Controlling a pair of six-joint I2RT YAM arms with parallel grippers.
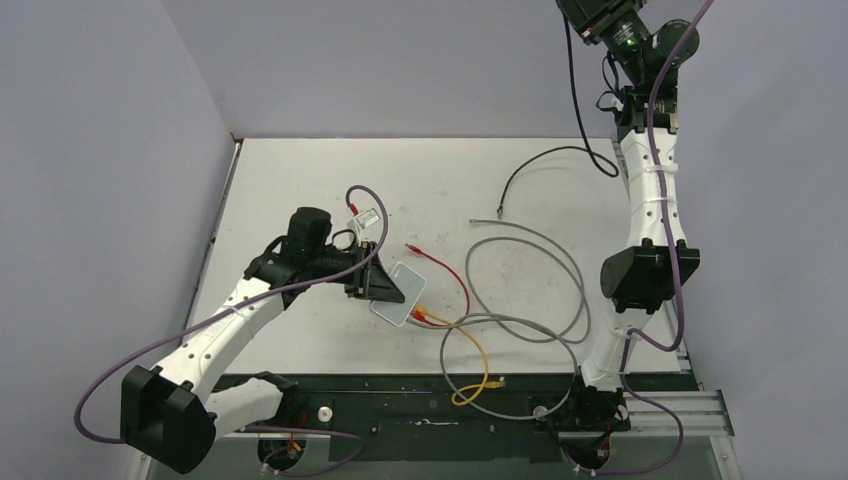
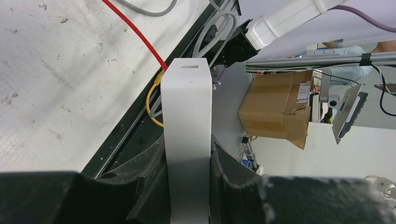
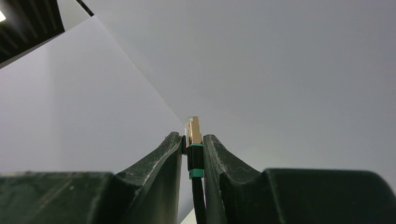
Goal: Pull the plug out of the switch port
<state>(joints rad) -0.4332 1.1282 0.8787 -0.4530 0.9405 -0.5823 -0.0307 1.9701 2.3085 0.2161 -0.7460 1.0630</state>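
Observation:
My left gripper (image 2: 188, 145) is shut on a flat, pale grey-white switch box (image 2: 187, 116), clamping its broad faces. From above, the switch (image 1: 402, 292) sits tilted mid-table with the left gripper (image 1: 372, 281) at its left side. A red and a yellow plug (image 1: 420, 316) sit in the switch ports on its near-right edge; which socket is the task's cannot be told. High above the table, my right gripper (image 3: 192, 138) is shut on a plug (image 3: 194, 127) with a gold tip, black boot and green band. Its black cable (image 1: 573, 90) hangs down.
A red cable (image 1: 455, 275), a yellow cable (image 1: 478, 360) and a looping grey cable (image 1: 560, 290) lie right of the switch. The black cable's loose end (image 1: 500, 211) rests at the back. A small tagged device is mounted on the left gripper. The black base rail (image 1: 420, 400) borders the near edge.

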